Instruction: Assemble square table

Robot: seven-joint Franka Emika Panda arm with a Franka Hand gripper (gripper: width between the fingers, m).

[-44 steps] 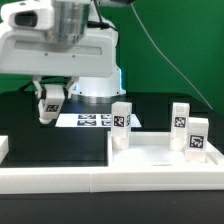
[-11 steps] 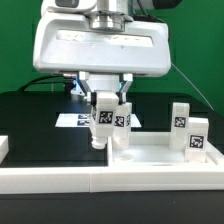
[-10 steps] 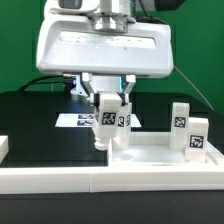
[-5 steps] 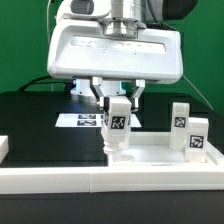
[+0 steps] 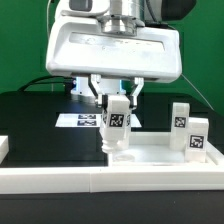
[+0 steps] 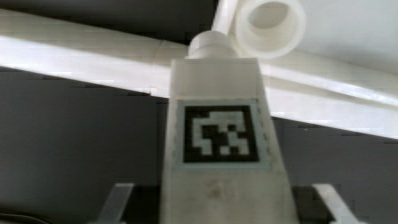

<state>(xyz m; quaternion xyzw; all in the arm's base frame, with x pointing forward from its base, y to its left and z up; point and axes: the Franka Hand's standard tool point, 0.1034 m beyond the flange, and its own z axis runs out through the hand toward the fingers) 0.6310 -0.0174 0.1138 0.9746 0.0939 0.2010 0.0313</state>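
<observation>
While the leg point(image 5: 118, 122) is gripped in the pincer point(image 5: 118, 112) over the table top's point(image 5: 160, 152) near-left corner, it should be kept upright and its tip lowered squarely into the socket | two legs point(image 5: 181, 117) stand at right (apart) | socket contact hidden; fingertips barely seen.

A robotics lab: green backdrop point(image 5: 190, 60), black table point(image 5: 40, 115), printed marker board point(image 5: 82, 120).
</observation>
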